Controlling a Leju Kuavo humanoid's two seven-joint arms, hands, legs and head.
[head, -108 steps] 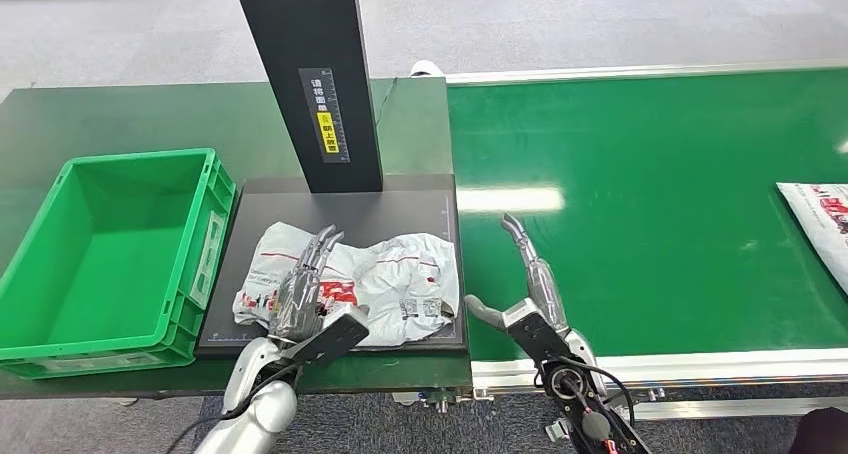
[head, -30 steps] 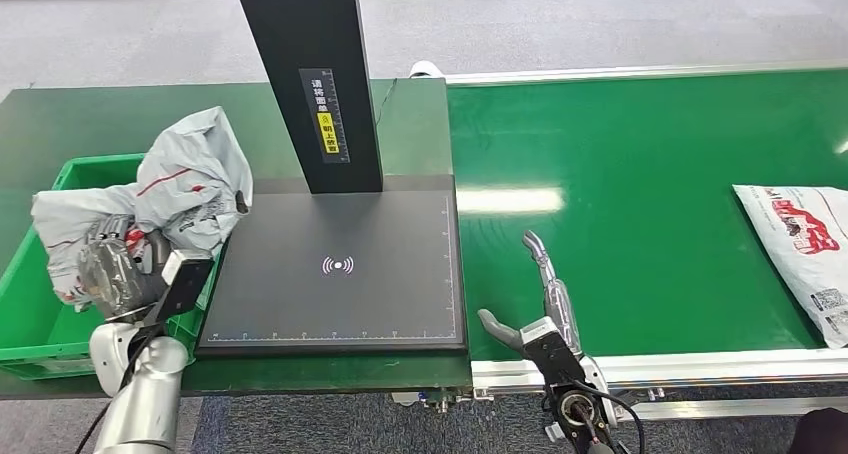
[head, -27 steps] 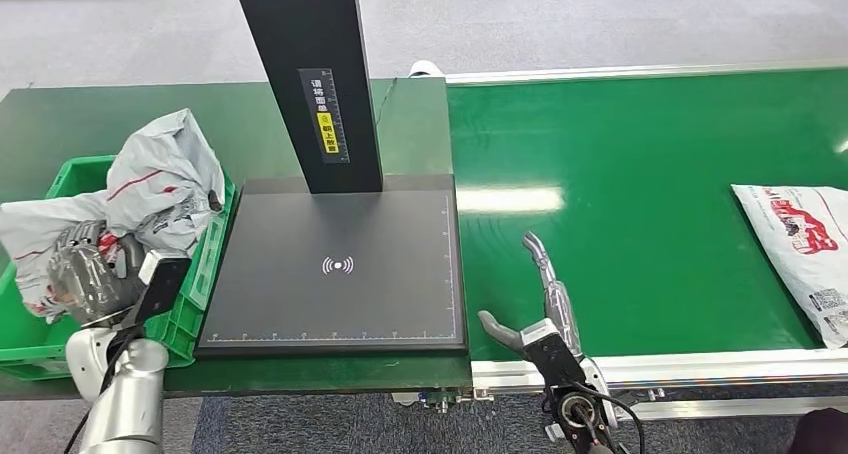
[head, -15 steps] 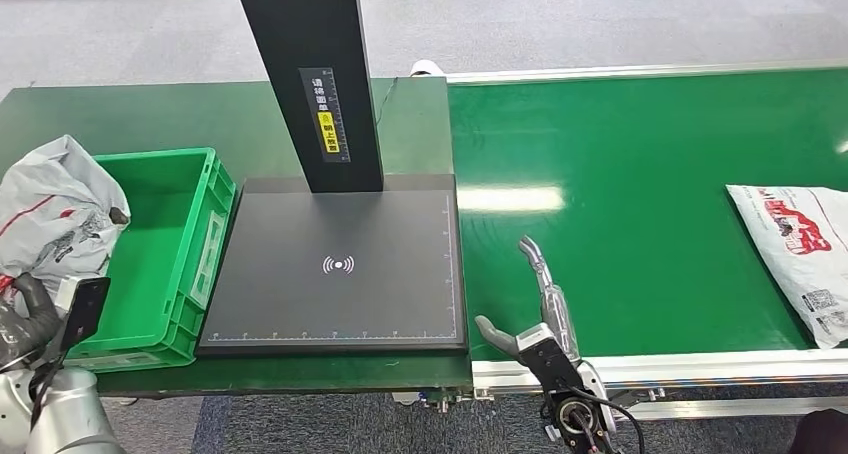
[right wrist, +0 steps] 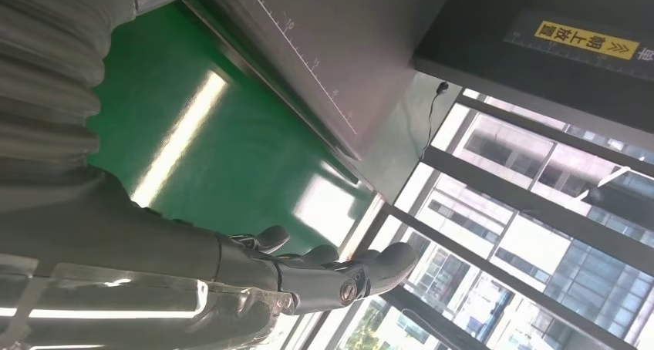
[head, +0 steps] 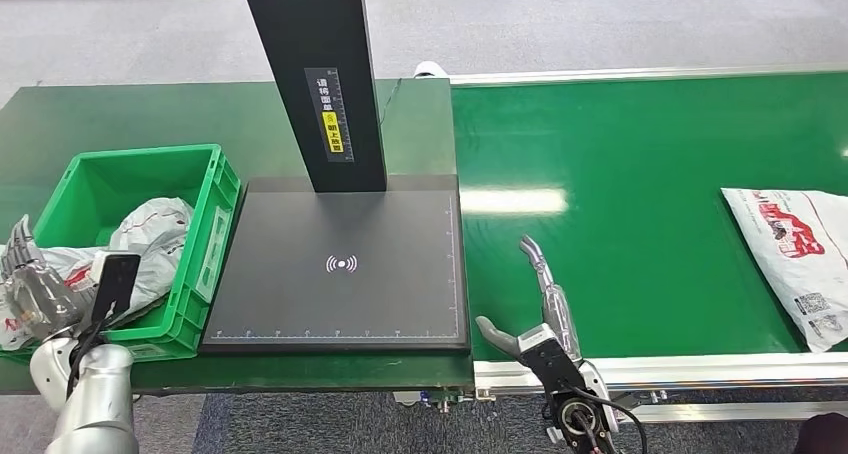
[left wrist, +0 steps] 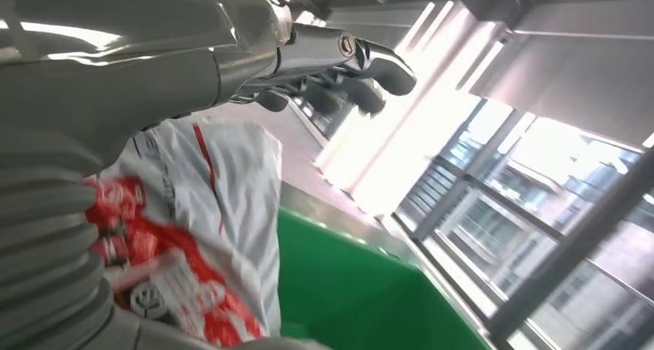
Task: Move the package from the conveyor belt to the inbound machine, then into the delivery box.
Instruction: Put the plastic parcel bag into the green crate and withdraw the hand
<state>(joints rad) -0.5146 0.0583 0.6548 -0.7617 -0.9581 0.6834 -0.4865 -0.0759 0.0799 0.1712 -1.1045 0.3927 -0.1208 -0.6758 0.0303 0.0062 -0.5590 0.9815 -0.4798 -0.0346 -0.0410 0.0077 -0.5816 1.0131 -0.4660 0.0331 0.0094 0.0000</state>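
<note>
Your package [head: 150, 242] is lying crumpled in the delivery box [head: 215, 189], draped toward the box's near wall, right beside your left robot hand [head: 30, 289]. That robot hand sits at the box's near outer corner with its fingers [head: 20, 244] fanned upward and apart. In the left wrist view the bag [left wrist: 193, 234] is pressed close under the palm while the fingers [left wrist: 362, 65] reach out straight past it, so you look to have let go, though you cannot rule out some contact at the palm.

Just beyond the box, on the side away from that robot hand, the inbound machine [head: 340, 264] stands bare on the dark surface [head: 120, 114].

Your right robot hand [head: 515, 299] hovers spread and empty over the near edge of the conveyor belt [head: 640, 174]. Well off to its outer side, a second package [head: 795, 249] lies flat on the belt.

By the look of it, you're at the drop-off, the last leg for this bag. Next you want the left arm lifted out cleanly without snagging the plastic. Then your right robot hand needs to line up with the next package and close low over it.
</note>
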